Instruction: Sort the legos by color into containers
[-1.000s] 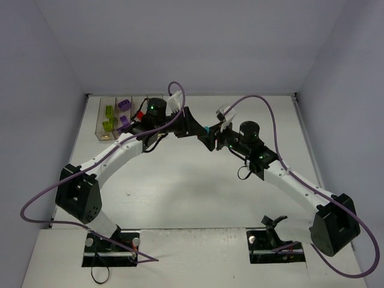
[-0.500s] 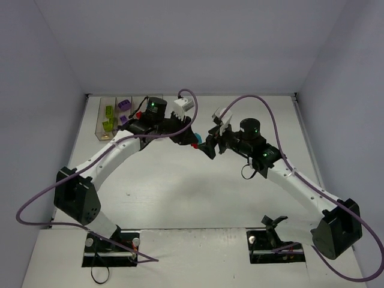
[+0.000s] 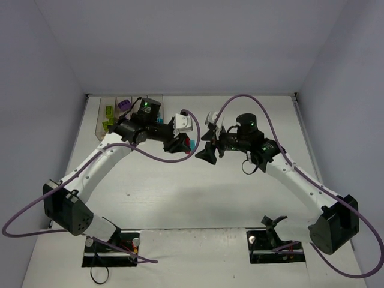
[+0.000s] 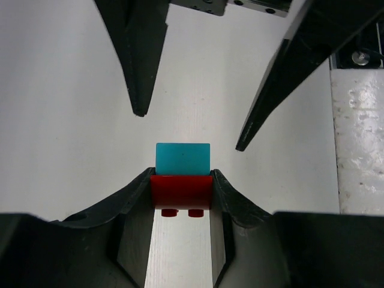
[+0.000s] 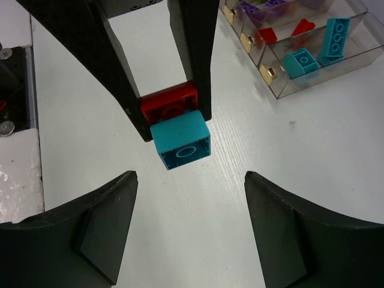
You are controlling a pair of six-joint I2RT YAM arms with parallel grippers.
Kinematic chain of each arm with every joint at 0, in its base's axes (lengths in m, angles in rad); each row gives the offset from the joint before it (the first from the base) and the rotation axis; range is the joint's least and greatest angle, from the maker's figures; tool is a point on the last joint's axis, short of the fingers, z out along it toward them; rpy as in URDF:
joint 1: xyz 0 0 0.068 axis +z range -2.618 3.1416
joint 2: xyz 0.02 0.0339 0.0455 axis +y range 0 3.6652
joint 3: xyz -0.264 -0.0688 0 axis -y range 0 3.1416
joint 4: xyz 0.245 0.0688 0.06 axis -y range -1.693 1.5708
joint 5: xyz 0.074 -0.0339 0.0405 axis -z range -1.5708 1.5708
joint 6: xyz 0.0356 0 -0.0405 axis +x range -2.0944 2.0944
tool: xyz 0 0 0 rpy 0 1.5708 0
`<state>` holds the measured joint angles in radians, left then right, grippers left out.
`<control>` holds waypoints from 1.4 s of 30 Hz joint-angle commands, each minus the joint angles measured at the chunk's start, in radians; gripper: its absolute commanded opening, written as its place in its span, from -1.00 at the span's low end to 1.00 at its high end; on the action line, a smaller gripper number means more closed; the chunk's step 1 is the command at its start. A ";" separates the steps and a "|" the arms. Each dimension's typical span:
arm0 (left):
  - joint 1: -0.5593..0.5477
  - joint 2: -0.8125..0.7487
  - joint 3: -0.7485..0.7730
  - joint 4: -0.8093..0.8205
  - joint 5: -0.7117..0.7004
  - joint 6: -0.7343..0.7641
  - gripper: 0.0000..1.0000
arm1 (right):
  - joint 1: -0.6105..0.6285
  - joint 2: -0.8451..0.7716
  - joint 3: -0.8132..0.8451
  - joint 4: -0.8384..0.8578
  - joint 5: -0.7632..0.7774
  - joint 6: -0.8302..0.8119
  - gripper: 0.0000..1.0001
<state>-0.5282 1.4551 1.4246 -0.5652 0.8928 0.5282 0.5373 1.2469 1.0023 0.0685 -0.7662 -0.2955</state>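
- The left gripper reaches out over the white table, about midway between its side edges and toward the far edge.
- Its two dark fingers are clamped on the sides of a small red brick.
- A teal brick is stuck to the red one and juts out past the fingertips, so only the red brick is pinched.
- In the right wrist view the teal brick shows its hollow underside with a round tube.
- The right gripper faces the left one nose to nose, with its jaws spread wide apart.
- Its fingertips sit on either side of the teal brick's line, close to it but touching neither brick.
- A row of joined clear bins sits in the table's far left corner, behind the left arm.
- The bin at the right end of the row holds two teal bricks, one flat and one leaning.
- The next bin holds red bricks, and the one beyond it holds purple bricks.
- From overhead, lime green bricks show in the bin nearest the table's left edge.
- The left arm's wrist covers part of the row in the overhead view.
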 commanded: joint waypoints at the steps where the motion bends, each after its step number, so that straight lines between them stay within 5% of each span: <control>1: 0.005 -0.004 0.079 -0.085 0.109 0.171 -0.83 | -0.003 0.020 0.070 0.016 -0.080 -0.051 0.37; 22: -0.003 0.051 0.109 -0.090 0.184 0.177 -0.83 | 0.000 0.072 0.128 -0.006 -0.159 -0.083 -0.05; 29: -0.001 0.044 0.102 -0.061 0.150 0.159 -0.82 | -0.002 0.069 0.121 -0.016 -0.174 -0.082 -1.00; 42: 0.131 0.028 0.033 -0.087 0.161 0.204 -0.65 | -0.115 -0.036 0.004 -0.026 -0.125 -0.039 -1.00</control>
<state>-0.4290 1.5181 1.4437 -0.6712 1.0088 0.6880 0.4397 1.2640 1.0100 0.0040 -0.8875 -0.3580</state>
